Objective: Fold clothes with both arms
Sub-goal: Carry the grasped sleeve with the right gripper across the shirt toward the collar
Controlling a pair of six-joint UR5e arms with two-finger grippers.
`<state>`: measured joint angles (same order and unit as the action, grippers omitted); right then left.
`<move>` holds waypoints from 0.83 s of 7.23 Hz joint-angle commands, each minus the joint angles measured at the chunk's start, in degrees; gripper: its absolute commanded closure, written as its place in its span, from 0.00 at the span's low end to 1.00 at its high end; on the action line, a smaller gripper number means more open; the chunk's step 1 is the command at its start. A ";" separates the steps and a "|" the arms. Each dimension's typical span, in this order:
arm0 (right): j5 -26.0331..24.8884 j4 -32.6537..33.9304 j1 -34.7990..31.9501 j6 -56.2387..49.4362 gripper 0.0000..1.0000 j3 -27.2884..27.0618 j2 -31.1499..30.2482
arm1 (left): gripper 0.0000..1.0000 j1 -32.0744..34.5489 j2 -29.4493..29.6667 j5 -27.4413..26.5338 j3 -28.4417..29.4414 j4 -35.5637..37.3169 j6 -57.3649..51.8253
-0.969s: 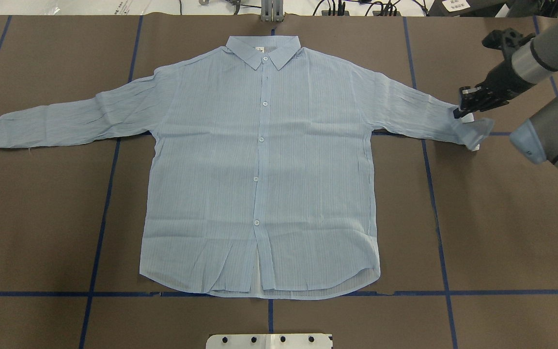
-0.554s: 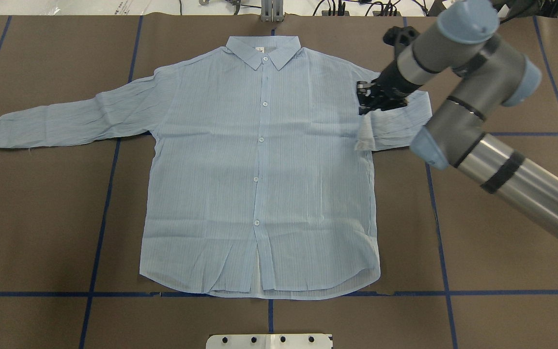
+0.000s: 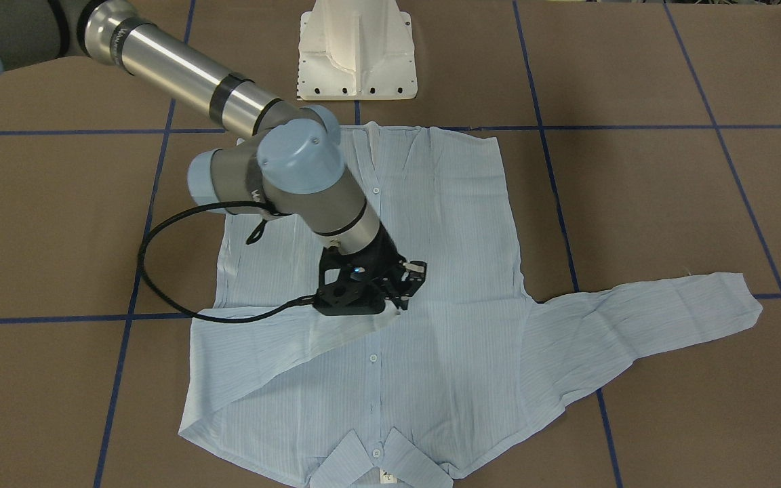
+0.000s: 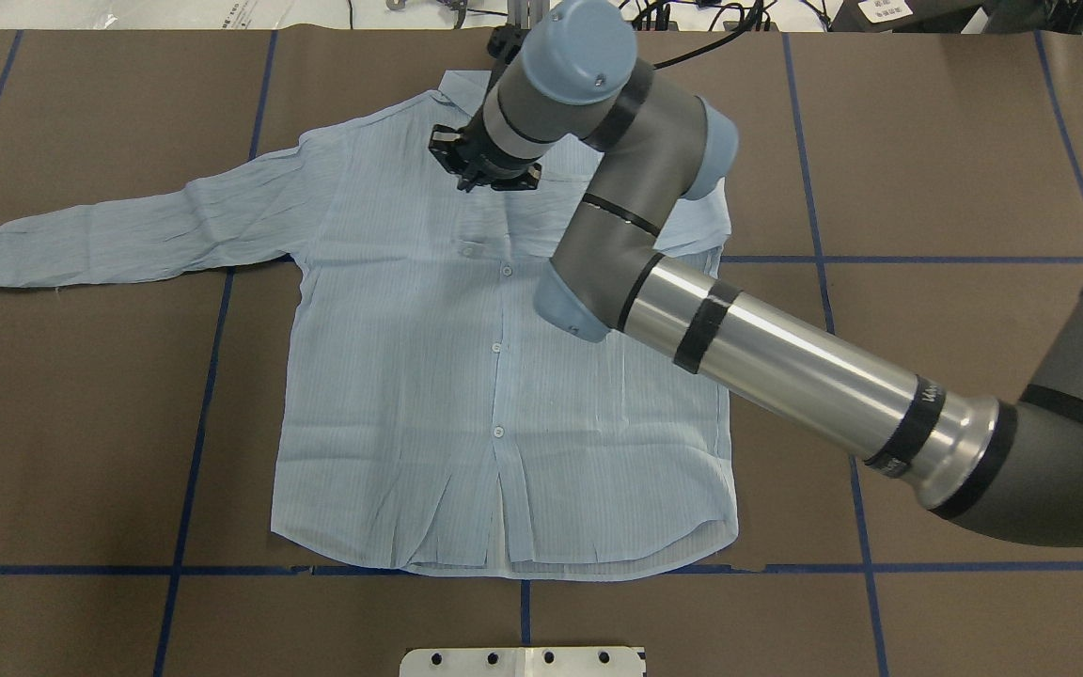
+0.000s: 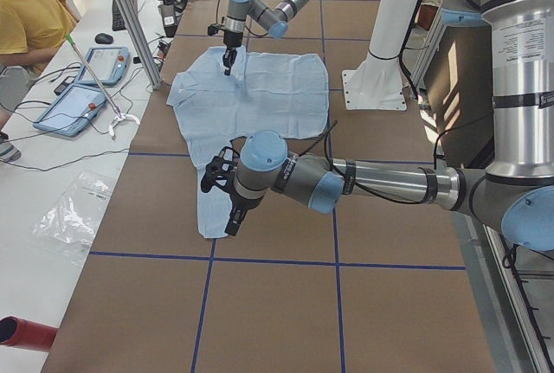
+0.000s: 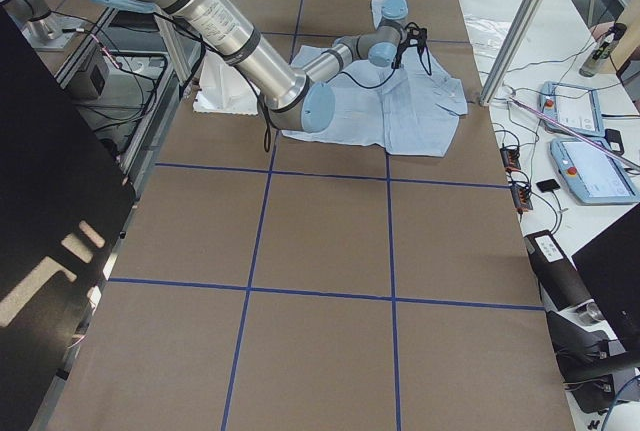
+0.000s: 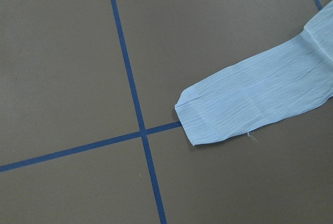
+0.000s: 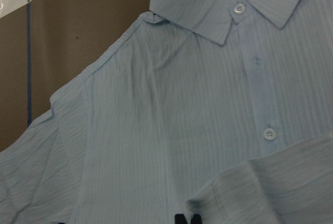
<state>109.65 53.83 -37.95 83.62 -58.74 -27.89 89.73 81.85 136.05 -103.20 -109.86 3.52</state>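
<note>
Overhead view. Shirt lies flat, buttons up, mid-table on the brown cover. Collar at 12 o'clock, hem at 6. One sleeve runs straight out to 9 o'clock. Other sleeve lies doubled across the chest, its cuff pinched in the right gripper just below the collar. Left gripper hangs above the table by the 9 o'clock cuff. It is open.
</note>
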 commanded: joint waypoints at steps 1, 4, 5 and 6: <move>-4.97 -1.71 3.14 1.90 1.00 5.39 5.47 | 0.00 0.01 -0.02 0.00 0.02 0.00 0.00; -5.49 -1.80 3.58 1.81 0.58 6.35 5.65 | 0.00 -0.08 -0.02 0.00 0.11 0.00 0.00; -5.58 -1.71 3.67 1.81 0.30 6.44 5.74 | 0.00 -0.08 -0.02 0.00 0.19 0.00 -0.09; -7.06 -1.71 4.37 3.20 0.12 6.53 6.00 | 0.00 -0.26 -0.02 -0.09 0.80 -0.09 -0.26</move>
<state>103.75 52.09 -34.15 85.77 -52.36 -22.11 89.59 81.83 136.03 -102.88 -109.88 3.41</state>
